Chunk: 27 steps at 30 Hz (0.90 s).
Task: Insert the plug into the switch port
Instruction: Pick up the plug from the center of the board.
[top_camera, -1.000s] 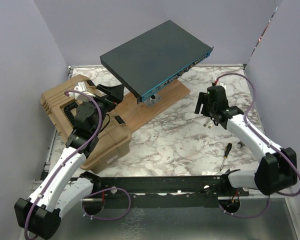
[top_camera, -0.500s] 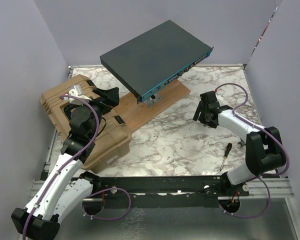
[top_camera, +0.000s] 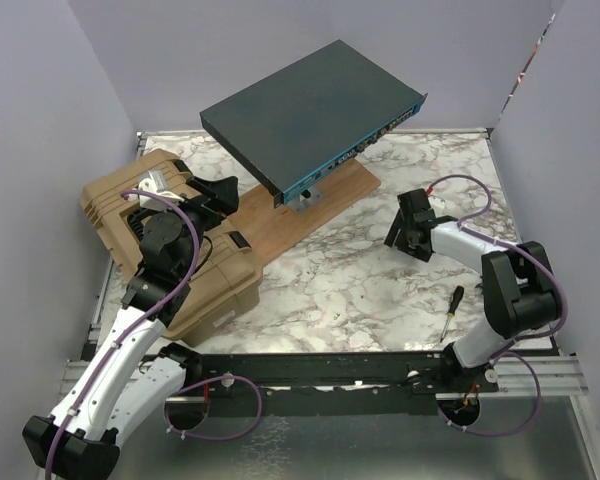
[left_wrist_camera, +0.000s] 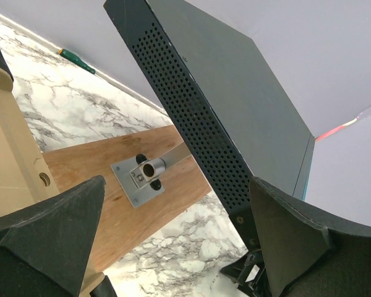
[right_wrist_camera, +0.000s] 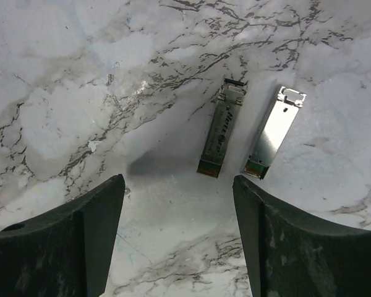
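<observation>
Near the right edge of the desk (top_camera: 320,290), the right end effector (right_wrist_camera: 178,185) was held spread and empty over a plug (right_wrist_camera: 221,137) and a second plug (right_wrist_camera: 274,132) (side by side, not touching). The left end effector (left_wrist_camera: 176,185) was spread wide. The switch (top_camera: 310,110) was propped tilted near the far edge.

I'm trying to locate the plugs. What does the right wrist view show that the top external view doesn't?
Only the right wrist: a darker plug and a shinier plug lying side by side, apart, on the marble table. Only the top external: the switch, the tan case and the screwdriver. Both: the marble table and the right gripper, which is open.
</observation>
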Motion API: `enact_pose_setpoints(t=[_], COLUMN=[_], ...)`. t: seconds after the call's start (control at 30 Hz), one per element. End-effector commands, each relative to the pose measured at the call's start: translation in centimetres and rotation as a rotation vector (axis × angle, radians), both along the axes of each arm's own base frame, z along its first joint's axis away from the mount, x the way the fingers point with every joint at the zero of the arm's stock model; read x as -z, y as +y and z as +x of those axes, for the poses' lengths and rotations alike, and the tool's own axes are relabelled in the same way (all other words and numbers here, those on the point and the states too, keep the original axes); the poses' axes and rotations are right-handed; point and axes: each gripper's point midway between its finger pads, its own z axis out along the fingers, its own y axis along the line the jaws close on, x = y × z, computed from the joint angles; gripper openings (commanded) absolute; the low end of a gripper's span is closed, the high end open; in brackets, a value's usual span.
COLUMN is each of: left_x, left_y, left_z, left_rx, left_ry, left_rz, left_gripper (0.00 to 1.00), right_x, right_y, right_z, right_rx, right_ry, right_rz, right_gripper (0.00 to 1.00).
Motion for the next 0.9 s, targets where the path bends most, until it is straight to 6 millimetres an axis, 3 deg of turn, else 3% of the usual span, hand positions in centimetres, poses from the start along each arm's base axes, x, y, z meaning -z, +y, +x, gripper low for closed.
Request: enact_pose_setpoints(t=[0.0, 0.23, 0.47, 0.57, 0.73, 0.87], left_x=[-0.6, -0.8, -0.8, -0.8, -0.9, -0.8], left_y=[0.4, 0.5, 0.4, 0.4, 0.5, 0.6], left_z=[-0.2, -0.3, -0.2, -0.3, -0.4, -0.4], left_rx=[-0.019, -0.021, -0.017, -0.015, -0.02, -0.023], left_ry=[-0.014, -0.017, -0.016, -0.018, -0.02, -0.019], left_rz=[0.009, 0.007, 0.006, 0.006, 0.006, 0.008], left_gripper=[0.99, 0.99, 0.99, 0.99, 0.99, 0.99], right_x=[0.4, -0.2, -2.2, -3.4, -5.0, -4.5], right_y=[0.7, 2.3, 4.2, 3.4, 0.3, -2.0], right_z=[1.6, 5.0, 8.5, 9.2, 9.5, 9.6], right_rx=[-0.003, -0.066, -0.166, -0.181, -0.166, -0.146], right_ry=[-0.027, -0.071, -0.141, -0.17, -0.206, -0.182], right_rz=[0.03, 0.079, 0.13, 0.114, 0.104, 0.144], right_gripper=[0.74, 0.73, 0.72, 0.71, 0.7, 0.69])
